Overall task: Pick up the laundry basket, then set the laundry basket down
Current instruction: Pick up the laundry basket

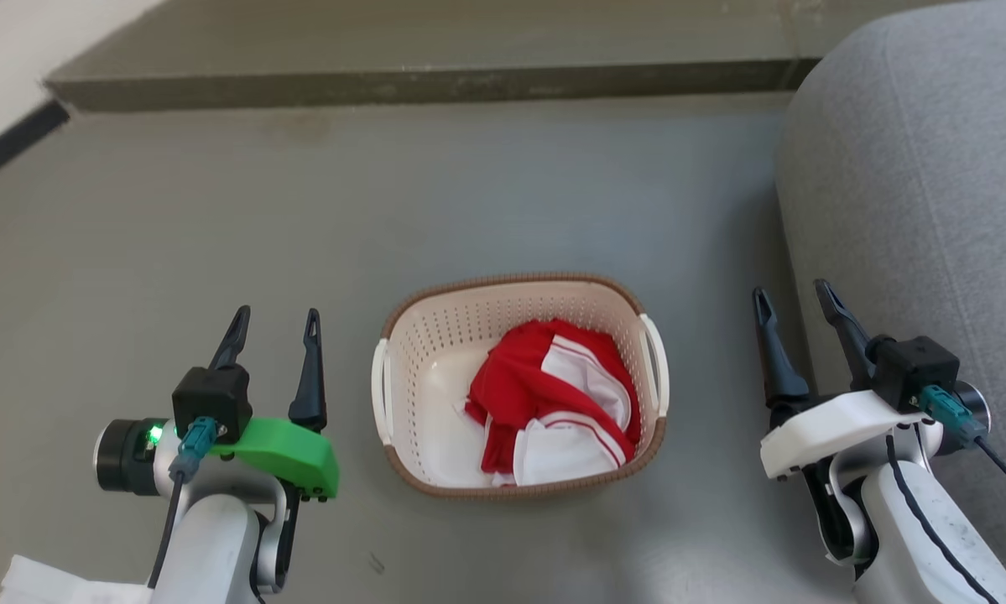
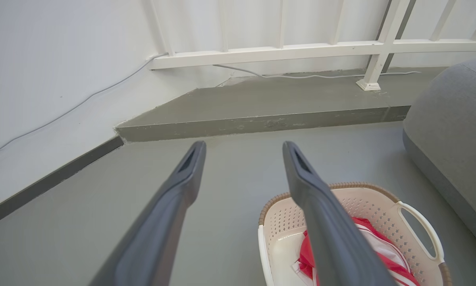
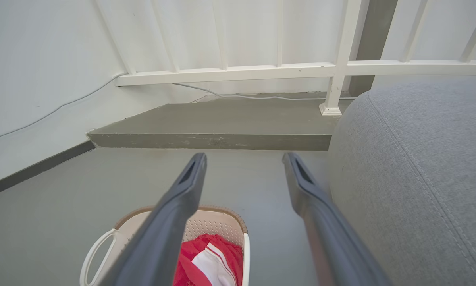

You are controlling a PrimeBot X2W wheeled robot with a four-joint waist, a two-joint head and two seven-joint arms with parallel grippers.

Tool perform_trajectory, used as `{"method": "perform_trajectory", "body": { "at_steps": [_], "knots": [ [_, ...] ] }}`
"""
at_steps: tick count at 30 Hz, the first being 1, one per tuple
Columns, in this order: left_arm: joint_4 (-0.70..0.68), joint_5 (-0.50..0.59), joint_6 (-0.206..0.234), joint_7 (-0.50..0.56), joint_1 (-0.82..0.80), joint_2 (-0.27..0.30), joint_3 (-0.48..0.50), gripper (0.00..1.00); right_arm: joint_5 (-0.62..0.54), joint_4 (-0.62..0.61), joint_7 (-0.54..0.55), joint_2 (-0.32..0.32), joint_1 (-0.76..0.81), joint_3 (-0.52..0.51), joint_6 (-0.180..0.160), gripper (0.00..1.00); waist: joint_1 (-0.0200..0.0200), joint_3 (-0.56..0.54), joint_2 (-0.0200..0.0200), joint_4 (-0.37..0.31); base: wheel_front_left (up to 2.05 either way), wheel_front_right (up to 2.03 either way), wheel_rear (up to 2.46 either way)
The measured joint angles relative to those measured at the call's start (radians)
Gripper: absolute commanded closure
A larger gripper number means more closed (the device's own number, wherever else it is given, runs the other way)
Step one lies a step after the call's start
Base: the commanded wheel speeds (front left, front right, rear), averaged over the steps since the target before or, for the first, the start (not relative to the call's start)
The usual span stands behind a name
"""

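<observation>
**Head view.** The laundry basket (image 1: 469,331) stood upright on the grey floor (image 1: 217,210), brown rim uppermost, with one white handle on each short side. A red and white garment (image 1: 553,403) lay crumpled inside it, toward the side nearer the right arm. The left gripper (image 1: 277,313) hung to the basket's left, clear of the left handle (image 1: 380,390). Its two dark fingers were spread apart with nothing between them. The right gripper (image 1: 790,290) hung to the basket's right, well apart from the right handle (image 1: 658,365), its fingers likewise parted and empty. Neither gripper touched the basket. A grey upholstered cushion (image 1: 914,184) rose to the basket's right, just beyond the right gripper. A low concrete step (image 1: 427,84) ran across the floor beyond the basket's far rim.

**Left wrist view.** The spread fingers pointed over bare floor. The basket lay to their lower right, partly hidden behind the right-hand finger. A white railing (image 2: 301,49) stood on the step beyond the basket, and a pale cable (image 2: 313,75) ran along its foot.

**Right wrist view.** The basket lay to the lower left of the parted fingers, partly hidden behind the left-hand finger. The cushion stood to the basket's right.
</observation>
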Motion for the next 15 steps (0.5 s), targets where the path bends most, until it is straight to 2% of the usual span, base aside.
{"method": "perform_trajectory", "body": {
  "at_steps": [15],
  "knots": [
    [0.049, -0.001, -0.011, 0.009, -0.112, -0.022, -0.016, 0.0, -0.001, 0.015, 0.0, 0.012, -0.079, -0.012, 0.001, 0.0, 0.0001, 0.197, 0.0, 0.01, 0.0, 0.0, 0.0]
  ]
}}
